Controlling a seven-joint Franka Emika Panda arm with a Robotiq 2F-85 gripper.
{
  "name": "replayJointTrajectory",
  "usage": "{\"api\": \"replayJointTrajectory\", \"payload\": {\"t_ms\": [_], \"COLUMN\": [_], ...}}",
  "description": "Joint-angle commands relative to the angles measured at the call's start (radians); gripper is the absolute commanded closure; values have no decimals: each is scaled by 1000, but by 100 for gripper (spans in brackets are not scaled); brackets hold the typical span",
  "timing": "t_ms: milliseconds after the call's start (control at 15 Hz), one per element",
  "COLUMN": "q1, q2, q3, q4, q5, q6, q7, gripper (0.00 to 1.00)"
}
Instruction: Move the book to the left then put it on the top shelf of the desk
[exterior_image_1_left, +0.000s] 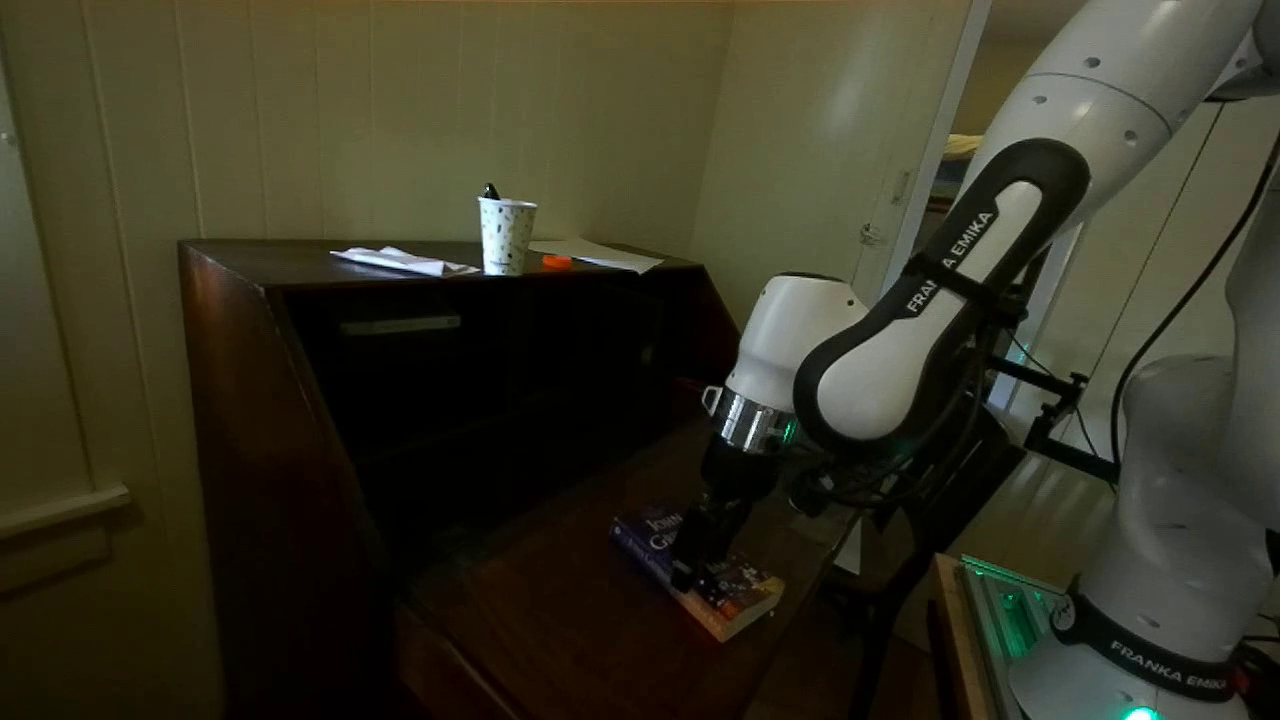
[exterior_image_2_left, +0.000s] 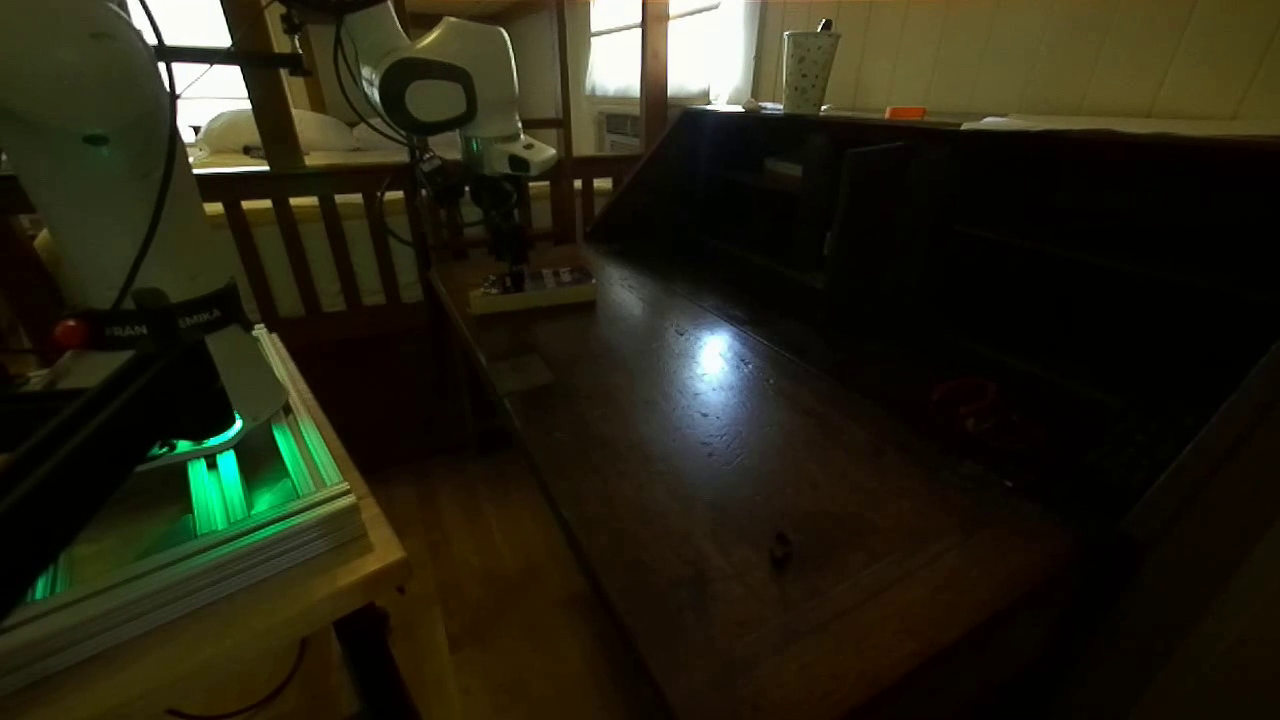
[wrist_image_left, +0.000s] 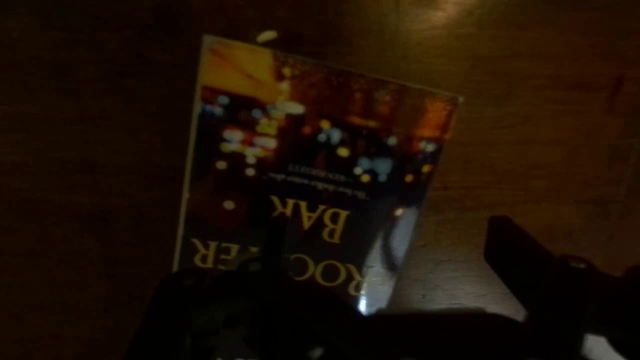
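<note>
The book (exterior_image_1_left: 752, 590) lies flat on the lower writing surface of the dark-brown desk (exterior_image_1_left: 540, 610). It also shows in an exterior view (exterior_image_2_left: 560, 284), close to the desk's far end, and in the wrist view (wrist_image_left: 320, 150). My gripper (exterior_image_1_left: 700, 572) points down at the book. In the wrist view the gripper (wrist_image_left: 387, 235) is open. One finger is over the book's cover and the other is over bare wood beside its edge, with nothing held. Whether the first finger touches the cover cannot be told. The top shelf (exterior_image_1_left: 270, 255) is the highest board.
On the top shelf stand a patterned cup (exterior_image_1_left: 508, 238) with a dark item in it, white papers (exterior_image_1_left: 395, 261) and a flat orange item (exterior_image_1_left: 556, 262). A small dark object (exterior_image_2_left: 781, 548) lies on the writing surface. A red item (exterior_image_2_left: 965, 395) lies at the recess.
</note>
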Motion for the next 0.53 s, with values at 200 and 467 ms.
{"api": "replayJointTrajectory", "payload": {"t_ms": [200, 467], "q1": [65, 197], "q2": [72, -90], "q3": [22, -238], "q4": [72, 2], "q5": [-51, -410], "q6": [4, -40], "q7": [21, 238], "gripper": [0, 0]}}
